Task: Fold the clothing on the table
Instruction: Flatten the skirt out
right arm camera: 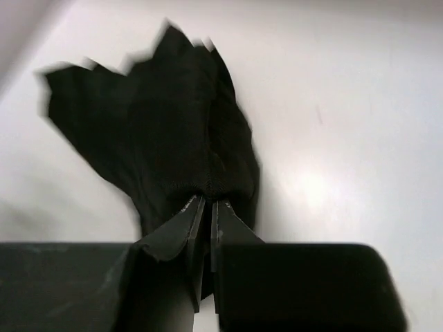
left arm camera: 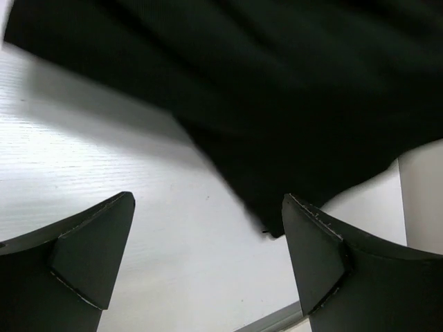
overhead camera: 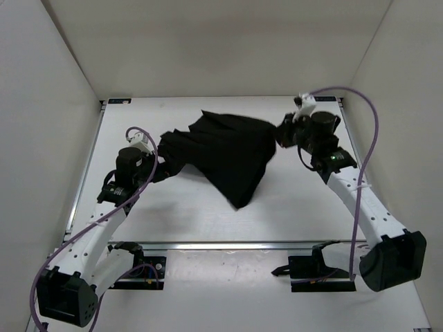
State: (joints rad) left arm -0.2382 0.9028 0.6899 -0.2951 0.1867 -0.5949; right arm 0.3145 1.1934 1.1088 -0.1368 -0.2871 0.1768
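While right gripper (right arm camera: 205, 202) clamps corner of black pleated fabric garment (overhead camera: 232, 155), left gripper (left arm camera: 208, 199) gapes empty at opposite edge. Step: grasping. Next, close your left jaws on garment.

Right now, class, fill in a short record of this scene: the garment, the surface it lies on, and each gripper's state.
garment: black garment, fanned out, bunched at its right end
surface: white table
left gripper: open, at the garment's left edge, nothing between its fingers
right gripper: shut on the garment's right end
fold: not yet done
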